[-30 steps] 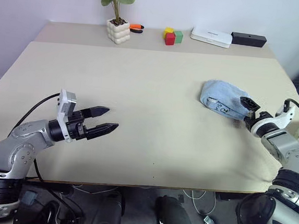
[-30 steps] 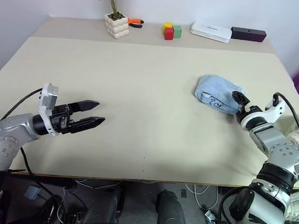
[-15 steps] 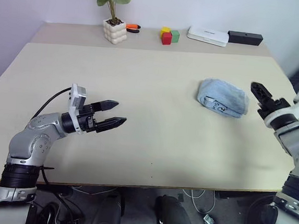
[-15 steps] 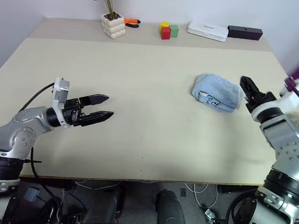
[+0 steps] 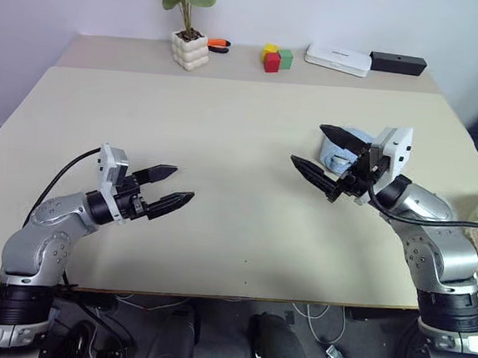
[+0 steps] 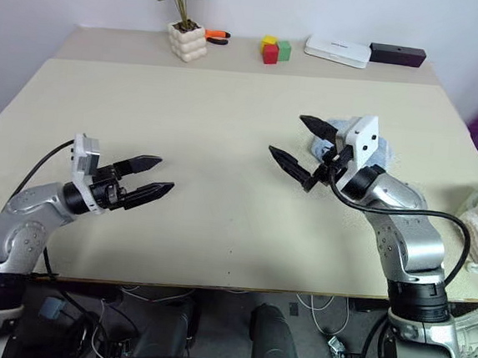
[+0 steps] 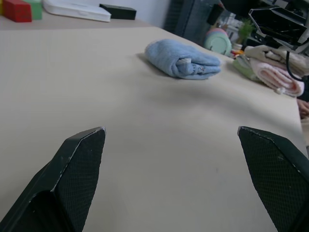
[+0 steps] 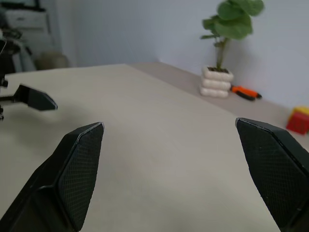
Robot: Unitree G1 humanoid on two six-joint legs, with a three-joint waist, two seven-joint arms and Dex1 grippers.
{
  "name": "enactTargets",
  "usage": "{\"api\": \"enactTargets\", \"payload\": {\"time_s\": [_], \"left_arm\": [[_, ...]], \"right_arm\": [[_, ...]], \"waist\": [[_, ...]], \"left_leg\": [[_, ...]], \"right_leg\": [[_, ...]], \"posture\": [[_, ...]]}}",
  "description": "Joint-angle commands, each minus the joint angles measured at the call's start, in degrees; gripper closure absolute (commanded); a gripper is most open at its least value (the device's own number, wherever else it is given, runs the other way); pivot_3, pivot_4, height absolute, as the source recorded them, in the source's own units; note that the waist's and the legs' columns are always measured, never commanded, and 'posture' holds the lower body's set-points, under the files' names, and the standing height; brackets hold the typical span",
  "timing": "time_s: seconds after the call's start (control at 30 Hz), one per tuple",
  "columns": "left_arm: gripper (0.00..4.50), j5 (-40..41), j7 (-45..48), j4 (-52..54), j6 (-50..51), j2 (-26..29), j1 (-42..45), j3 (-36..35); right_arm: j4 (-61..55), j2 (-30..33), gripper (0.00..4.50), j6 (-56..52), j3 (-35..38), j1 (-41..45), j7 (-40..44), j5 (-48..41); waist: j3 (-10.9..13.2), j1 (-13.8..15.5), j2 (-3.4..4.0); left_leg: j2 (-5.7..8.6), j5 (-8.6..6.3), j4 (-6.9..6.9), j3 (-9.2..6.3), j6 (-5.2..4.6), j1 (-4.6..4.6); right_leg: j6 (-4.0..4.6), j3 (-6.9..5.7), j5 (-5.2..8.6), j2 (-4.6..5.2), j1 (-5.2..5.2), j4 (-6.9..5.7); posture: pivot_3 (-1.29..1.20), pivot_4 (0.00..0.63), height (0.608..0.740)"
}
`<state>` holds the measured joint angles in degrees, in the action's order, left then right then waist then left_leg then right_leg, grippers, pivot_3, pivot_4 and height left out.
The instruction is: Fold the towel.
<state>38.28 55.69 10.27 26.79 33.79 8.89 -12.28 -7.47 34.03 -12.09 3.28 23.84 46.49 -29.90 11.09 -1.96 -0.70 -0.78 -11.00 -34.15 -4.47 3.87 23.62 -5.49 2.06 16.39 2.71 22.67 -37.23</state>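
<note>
The towel (image 7: 181, 59) is a light blue rolled bundle lying on the right half of the tan table (image 5: 227, 119). In the head views my right gripper (image 5: 309, 145) hangs above and in front of it, hiding most of the towel (image 5: 341, 160). That gripper is open and empty, with its fingers pointing left toward the table's middle. My left gripper (image 5: 182, 184) hovers low over the left front of the table, open and empty, pointing right. It is well apart from the towel. The right wrist view shows one left fingertip (image 8: 36, 98) far off.
Along the back edge stand a potted plant (image 5: 188, 45), an orange-handled tool (image 5: 219, 43), coloured blocks (image 5: 275, 58), a white box (image 5: 339, 59) and a black box (image 5: 397, 63). Folded cloths (image 7: 270, 67) are piled beyond the table's right edge.
My right gripper has swung from the towel's right side up and leftward over it, rolling so its fingers now point left. The left gripper has hardly moved. The towel lies as before.
</note>
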Motion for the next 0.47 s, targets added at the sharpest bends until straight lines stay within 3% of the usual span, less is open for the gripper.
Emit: {"api": "enactTargets", "payload": {"time_s": [0.03,0.47], "left_arm": [[0.00,0.9,-0.3,2.5,-0.9,0.9,-1.1,-2.3],[0.00,1.9,-2.1,5.1,-2.3,0.0,-4.8,-4.2]], "right_arm": [[3.0,-1.2,0.04,3.1,0.0,3.0,1.5,2.1],[8.7,-3.5,0.04,5.3,-0.4,6.2,3.9,5.7]], "waist": [[0.0,0.0,0.00],[0.0,0.0,0.00]], "left_leg": [[0.00,0.00,0.01,0.00,0.00,-0.02],[-0.01,0.00,0.02,0.02,0.00,-0.04]], "right_leg": [[0.01,0.00,0.00,0.00,0.00,0.00],[-0.02,0.02,-0.02,0.00,0.00,-0.03]], "posture": [[0.00,0.150,0.740],[0.00,0.150,0.740]]}}
